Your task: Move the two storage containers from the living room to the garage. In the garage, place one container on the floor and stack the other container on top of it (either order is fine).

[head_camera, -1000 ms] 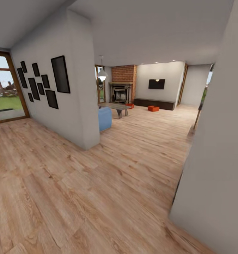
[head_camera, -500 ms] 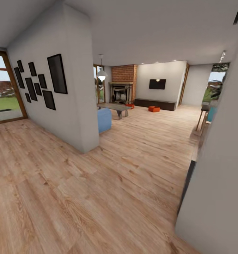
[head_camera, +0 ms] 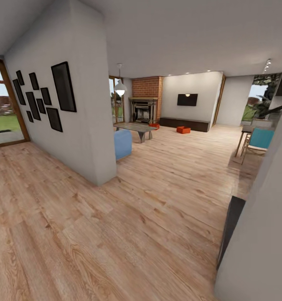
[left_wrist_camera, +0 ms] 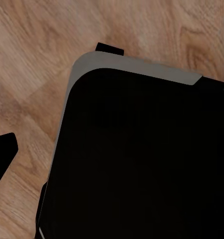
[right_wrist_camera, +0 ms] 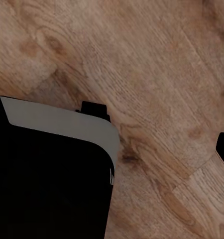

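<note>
One orange-red storage container (head_camera: 183,130) sat on the living room's wood-plank floor (head_camera: 157,200) before the long dark low bench (head_camera: 184,123), a second red object (head_camera: 154,125) lay by the fireplace (head_camera: 143,110), either tool's state could not be told.

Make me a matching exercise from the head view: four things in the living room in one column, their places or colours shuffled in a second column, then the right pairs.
Things:
1. storage container
2. TV
3. picture frames
4. chair

Places or colours:
A. black, mounted on the far pale wall
B. teal, at the right edge near the window
C. orange-red, on the wood floor before the dark low bench
D. black, clustered on the near left wall

Pairs: 1-C, 2-A, 3-D, 4-B
</note>
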